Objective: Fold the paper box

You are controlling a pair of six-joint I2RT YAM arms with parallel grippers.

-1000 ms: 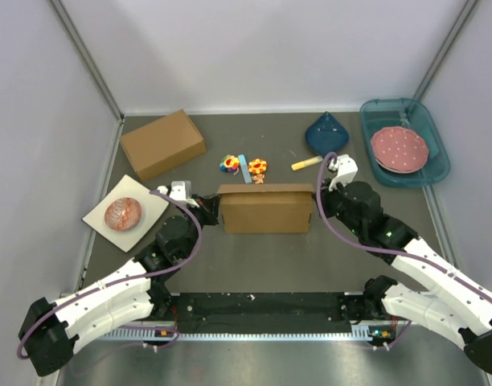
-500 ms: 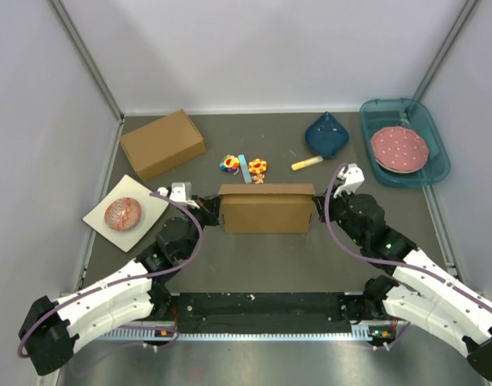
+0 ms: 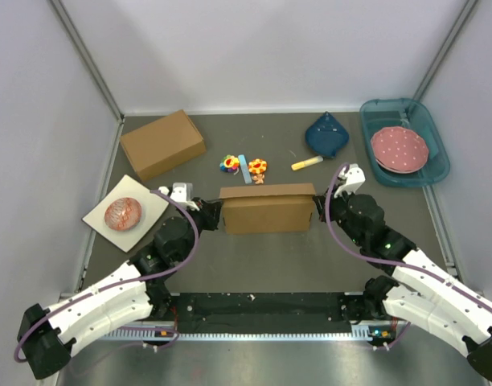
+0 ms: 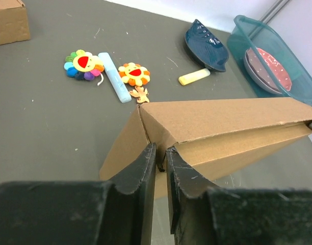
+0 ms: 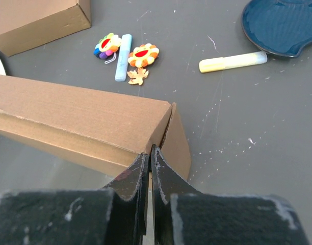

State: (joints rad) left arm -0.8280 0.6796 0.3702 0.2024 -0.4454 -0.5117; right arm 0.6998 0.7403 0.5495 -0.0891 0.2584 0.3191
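Top view: the paper box [image 3: 266, 211] is closed into a low block mid-table [image 3: 254, 261], long side toward the arms. The left gripper [image 3: 217, 211] is at its left end and the right gripper [image 3: 316, 209] at its right end; jaw state unreadable from up here. Left wrist view: fingers [image 4: 140, 176] a little apart, a narrow slit between them, the box's near corner edge running into the slit. Whether they press the card, cannot tell. This view also shows a seam along the front face under the top panel, visible from above too. Right wrist view: fingers [image 5: 163, 176] pressed together, tips at the box's near right corner, nothing seen between them. Beyond the box lie a rainbow flower toy [image 3: 229, 163], a pale blue stick [image 3: 243, 169], an orange flower toy [image 3: 257, 166], a yellow stick [image 3: 306, 163] and a dark blue dish [image 3: 326, 135]. Deeper cardboard box [image 3: 161, 143] back left; teal tray [image 3: 431, 173] with pink plate [image 3: 399, 147] back right. Only the top view takes in the whole white tile [image 3: 145, 205] at the left.
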